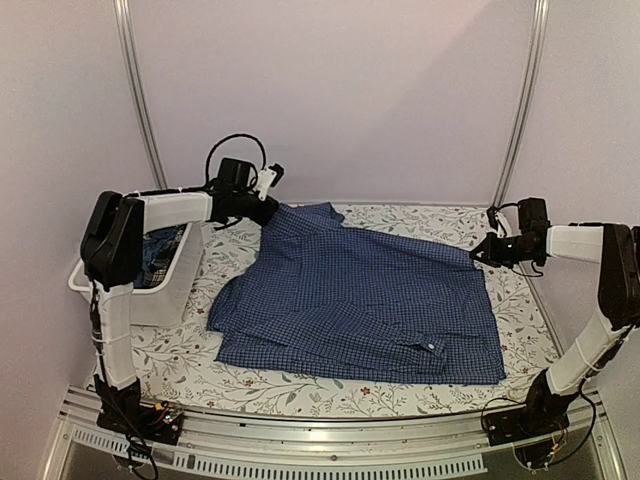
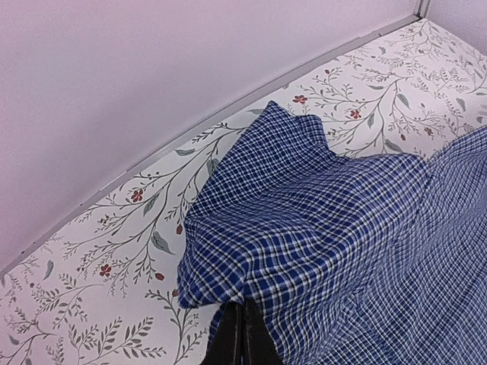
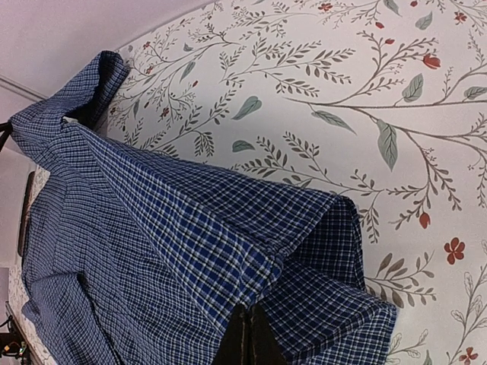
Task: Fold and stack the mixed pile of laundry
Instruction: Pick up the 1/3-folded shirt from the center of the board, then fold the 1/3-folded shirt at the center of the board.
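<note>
A blue-and-white check shirt lies spread across the floral tablecloth, with one sleeve and its cuff folded over the front. My left gripper is at the shirt's far left corner, beside the collar. In the left wrist view its fingers are pressed together on a raised fold of the check cloth. My right gripper is at the shirt's far right edge. In the right wrist view its fingers pinch a lifted, tented fold of the same shirt. More dark blue laundry sits in the tub.
A white plastic tub stands at the left edge of the table, under the left arm. The floral tablecloth shows around the shirt. The back wall runs close behind both grippers, and metal poles rise at the corners.
</note>
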Controlling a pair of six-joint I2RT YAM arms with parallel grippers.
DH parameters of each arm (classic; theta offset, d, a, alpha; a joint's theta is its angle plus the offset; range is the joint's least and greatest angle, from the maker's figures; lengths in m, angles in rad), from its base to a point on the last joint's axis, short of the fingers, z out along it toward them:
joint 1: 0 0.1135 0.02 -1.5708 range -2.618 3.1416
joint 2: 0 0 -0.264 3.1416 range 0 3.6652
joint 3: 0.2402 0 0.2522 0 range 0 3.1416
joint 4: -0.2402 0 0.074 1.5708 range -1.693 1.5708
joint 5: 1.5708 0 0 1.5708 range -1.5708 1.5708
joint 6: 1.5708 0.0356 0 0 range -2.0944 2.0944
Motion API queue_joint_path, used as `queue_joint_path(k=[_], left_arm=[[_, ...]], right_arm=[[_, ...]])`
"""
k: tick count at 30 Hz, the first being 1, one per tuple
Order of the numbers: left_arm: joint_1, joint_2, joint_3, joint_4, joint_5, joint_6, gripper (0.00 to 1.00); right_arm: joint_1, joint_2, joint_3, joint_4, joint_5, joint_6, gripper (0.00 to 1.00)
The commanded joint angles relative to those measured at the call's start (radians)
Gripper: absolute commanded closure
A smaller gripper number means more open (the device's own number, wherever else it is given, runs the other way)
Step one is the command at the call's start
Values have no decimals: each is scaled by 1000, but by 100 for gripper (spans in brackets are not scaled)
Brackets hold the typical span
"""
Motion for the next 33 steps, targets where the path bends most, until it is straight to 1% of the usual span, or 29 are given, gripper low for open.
queue_joint_path(k=[1, 7, 11, 16, 24, 30, 31, 32, 33], left_arm=[[-13, -102, -141, 140, 41, 73, 100], [-29, -225, -343, 198, 83, 89, 100], [-30, -308, -454, 201, 90, 93, 100], [-40, -387, -549, 175, 123, 90, 100], [-87, -421, -705, 166, 94, 95, 100], [-100, -430, -757, 151, 72, 85, 100], [-102, -431, -758, 148, 71, 88, 100], [-103, -431, -753, 137, 70, 90, 99], [-106, -431, -743, 116, 68, 91, 94]], right_arm=[[-6, -50, -43, 9, -22, -13, 100], [-11, -87, -84, -6, -8, -10, 100], [-30, -100, -113, -15, 10, -1, 100], [-56, -83, -128, -25, 34, 17, 100], [-61, 15, -102, -53, 38, 32, 100], [-63, 40, -110, -70, 55, 30, 100], [-63, 46, -108, -77, 54, 27, 97], [-63, 49, -102, -91, 55, 23, 91], [-63, 53, -92, -107, 51, 20, 83]])
